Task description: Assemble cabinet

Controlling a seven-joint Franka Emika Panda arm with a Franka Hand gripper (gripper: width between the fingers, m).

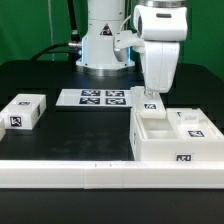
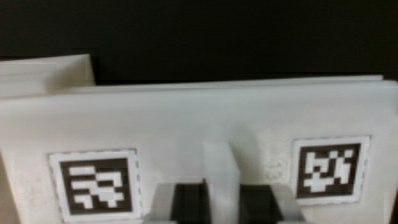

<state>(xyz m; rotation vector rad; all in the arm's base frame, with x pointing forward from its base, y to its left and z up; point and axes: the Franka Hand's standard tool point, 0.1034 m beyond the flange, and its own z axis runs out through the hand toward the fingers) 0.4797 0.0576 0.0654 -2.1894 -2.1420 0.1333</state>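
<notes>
The cabinet (image 1: 176,142), a large white box with tags, lies at the exterior view's right, with a small tagged white piece (image 1: 192,121) in it. My gripper (image 1: 151,97) reaches straight down onto a separate tagged white panel, held over the cabinet's far left part. In the wrist view the held panel, with two tags, fills the lower part of the picture. My gripper (image 2: 226,196) has its dark fingers (image 2: 183,203) pressed on both sides of a thin white upright part of the panel. It is shut on that part.
A small white tagged block (image 1: 23,112) lies at the exterior view's left. The marker board (image 1: 94,98) lies in front of the robot base. A long white rail (image 1: 90,176) runs along the front edge, just before the cabinet.
</notes>
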